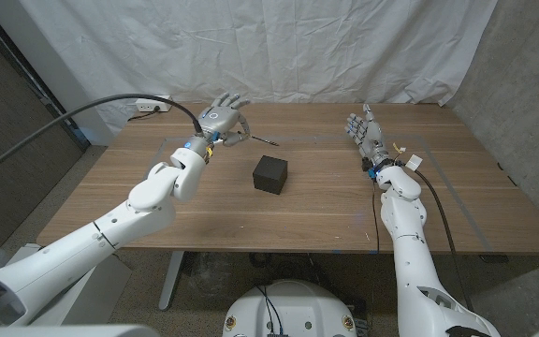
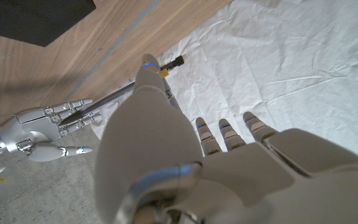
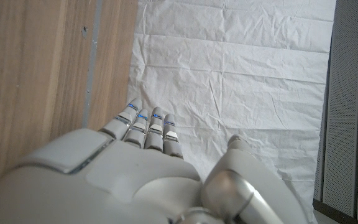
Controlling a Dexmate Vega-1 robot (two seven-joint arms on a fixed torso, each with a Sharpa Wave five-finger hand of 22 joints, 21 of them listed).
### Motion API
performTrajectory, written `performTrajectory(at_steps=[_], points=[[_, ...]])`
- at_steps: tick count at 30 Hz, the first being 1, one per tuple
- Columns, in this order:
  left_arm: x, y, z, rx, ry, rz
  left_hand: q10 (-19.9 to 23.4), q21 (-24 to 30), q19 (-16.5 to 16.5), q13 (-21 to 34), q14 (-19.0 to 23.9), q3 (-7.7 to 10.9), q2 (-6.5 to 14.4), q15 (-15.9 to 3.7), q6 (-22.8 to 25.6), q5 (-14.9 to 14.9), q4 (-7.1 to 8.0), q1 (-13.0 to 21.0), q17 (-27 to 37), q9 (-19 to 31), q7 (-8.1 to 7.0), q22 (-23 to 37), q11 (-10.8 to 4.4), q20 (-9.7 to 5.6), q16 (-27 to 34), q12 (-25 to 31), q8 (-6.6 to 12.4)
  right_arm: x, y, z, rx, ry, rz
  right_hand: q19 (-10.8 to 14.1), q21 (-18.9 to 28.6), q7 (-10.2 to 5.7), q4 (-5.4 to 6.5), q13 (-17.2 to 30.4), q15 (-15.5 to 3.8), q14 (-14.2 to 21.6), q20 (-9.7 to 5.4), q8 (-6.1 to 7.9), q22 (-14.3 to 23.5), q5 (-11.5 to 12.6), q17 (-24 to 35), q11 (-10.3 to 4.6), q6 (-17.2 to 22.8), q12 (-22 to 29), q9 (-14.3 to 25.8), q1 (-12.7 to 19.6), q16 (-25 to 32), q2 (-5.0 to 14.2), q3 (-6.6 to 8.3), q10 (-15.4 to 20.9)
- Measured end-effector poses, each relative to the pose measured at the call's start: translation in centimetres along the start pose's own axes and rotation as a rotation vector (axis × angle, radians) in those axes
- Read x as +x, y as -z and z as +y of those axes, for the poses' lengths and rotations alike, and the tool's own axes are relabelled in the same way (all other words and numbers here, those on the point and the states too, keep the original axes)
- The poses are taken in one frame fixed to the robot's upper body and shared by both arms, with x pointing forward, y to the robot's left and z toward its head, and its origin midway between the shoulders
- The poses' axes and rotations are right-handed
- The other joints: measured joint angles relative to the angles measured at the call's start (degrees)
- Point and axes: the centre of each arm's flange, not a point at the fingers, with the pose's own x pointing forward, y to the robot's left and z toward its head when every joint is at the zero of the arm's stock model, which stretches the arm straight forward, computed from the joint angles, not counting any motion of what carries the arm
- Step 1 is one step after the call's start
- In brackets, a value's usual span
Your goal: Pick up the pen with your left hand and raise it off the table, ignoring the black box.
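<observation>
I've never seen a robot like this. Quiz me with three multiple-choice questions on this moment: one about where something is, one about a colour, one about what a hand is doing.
1. Where does the small cube-shaped box sit?
A. near the middle of the wooden table
B. at the right edge
C. in the left hand

2. What colour is that box?
A. white
B. black
C. red

3. What is the left hand doing?
A. waiting with nothing in it
B. pressing on the box
C. holding the thin dark pen

Answers:
1 A: it stands mid-table between the arms.
2 B: it is plainly black.
3 C: the left wrist view shows the pen running past its fingers; the right hand holds nothing.
</observation>
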Motion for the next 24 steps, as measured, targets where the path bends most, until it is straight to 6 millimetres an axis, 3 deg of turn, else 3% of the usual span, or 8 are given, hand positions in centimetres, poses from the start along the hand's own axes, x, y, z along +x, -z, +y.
performTrajectory(at_steps=[24], points=[[0.4, -0.7, 2.0, 0.015, -0.044, -0.007, 0.2, 0.0, 0.0, 0.0, 0.0, -0.48, 0.3, 0.00, 0.0, -0.3, 0.33, 0.3, 0.0, 0.0, 0.00, 0.0, -0.22, 0.00, -0.3, 0.0, 0.00, -0.4, -0.5, -0.3, -0.006, -0.002, 0.001, 0.2, 0.0, 0.00, 0.00, 0.0, -0.31, 0.3, -0.21, 0.00, 0.0, 0.0, 0.3, 0.00, 0.0, 0.0, 0.0, 0.3, 0.0, 0.30, 0.00, 0.0]])
